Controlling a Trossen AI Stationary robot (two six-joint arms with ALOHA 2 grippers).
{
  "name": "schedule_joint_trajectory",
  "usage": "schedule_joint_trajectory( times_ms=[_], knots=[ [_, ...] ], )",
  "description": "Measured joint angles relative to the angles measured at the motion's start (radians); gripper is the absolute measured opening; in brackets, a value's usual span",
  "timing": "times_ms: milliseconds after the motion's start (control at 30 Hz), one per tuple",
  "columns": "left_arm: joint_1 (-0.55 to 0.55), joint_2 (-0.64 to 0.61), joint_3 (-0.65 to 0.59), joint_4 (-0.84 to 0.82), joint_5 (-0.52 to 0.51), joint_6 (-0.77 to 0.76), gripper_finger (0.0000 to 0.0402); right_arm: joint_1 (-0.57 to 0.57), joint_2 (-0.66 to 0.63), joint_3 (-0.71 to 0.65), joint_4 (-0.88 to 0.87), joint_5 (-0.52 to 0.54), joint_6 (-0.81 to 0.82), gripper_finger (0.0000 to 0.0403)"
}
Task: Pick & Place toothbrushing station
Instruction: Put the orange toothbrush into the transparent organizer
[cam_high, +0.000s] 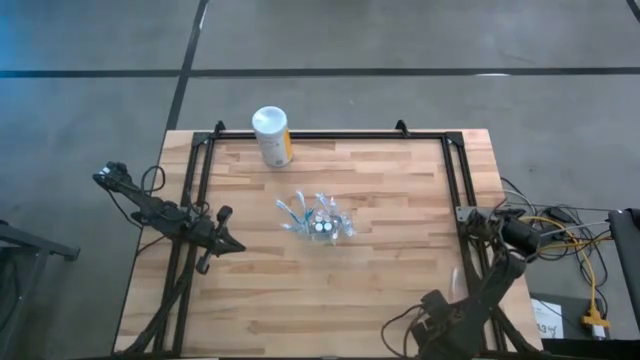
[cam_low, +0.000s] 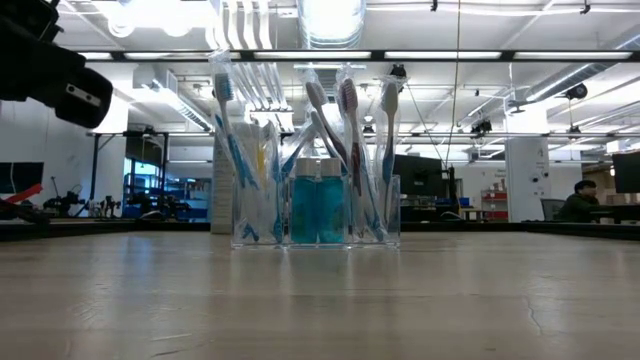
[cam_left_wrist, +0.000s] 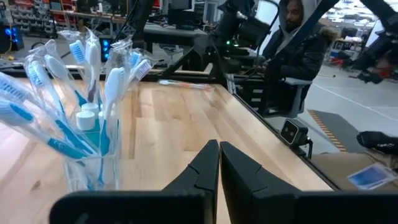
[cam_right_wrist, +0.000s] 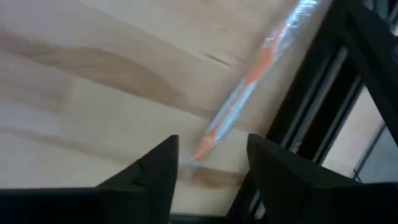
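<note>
Gaping right claw (cam_right_wrist: 208, 165) – orange toothbrush (cam_right_wrist: 249, 93) between

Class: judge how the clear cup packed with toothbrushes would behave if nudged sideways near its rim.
The clear cup looks top-heavy: tall toothbrushes splay well above it, so it may tip. The smooth wooden table suggests a low push slides it instead.

The orange-and-white toothbrush (cam_right_wrist: 249, 93) is blurred and cut off at the right wrist picture's edge, and the seated person (cam_left_wrist: 292, 50) is cropped above the shoulders.
</note>
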Motion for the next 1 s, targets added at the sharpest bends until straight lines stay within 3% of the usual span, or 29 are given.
schedule_joint_trajectory(
  times_ms=[167,367,667,833,1000],
  knots=[
    [0.0,0.0,0.0,0.0,0.0,-0.048,0.0019,0.024,-0.002,-0.069,0.025,-0.004,0.046,0.0213],
    [0.0,0.0,0.0,0.0,0.0,-0.07,0.0019,0.024,-0.002,-0.192,0.187,-0.001,0.042,0.0215],
    [0.0,0.0,0.0,-0.001,0.0,-0.08,0.0019,0.045,-0.038,-0.308,0.277,-0.044,0.043,0.0214],
    [0.0,0.0,0.0,0.0,0.0,-0.089,0.0019,0.052,-0.072,-0.406,0.428,-0.018,0.008,0.0195],
    [0.0,0.0,0.0,0.0,0.0,-0.106,0.0019,0.056,-0.093,-0.425,0.462,0.056,-0.056,0.0151]
  ],
)
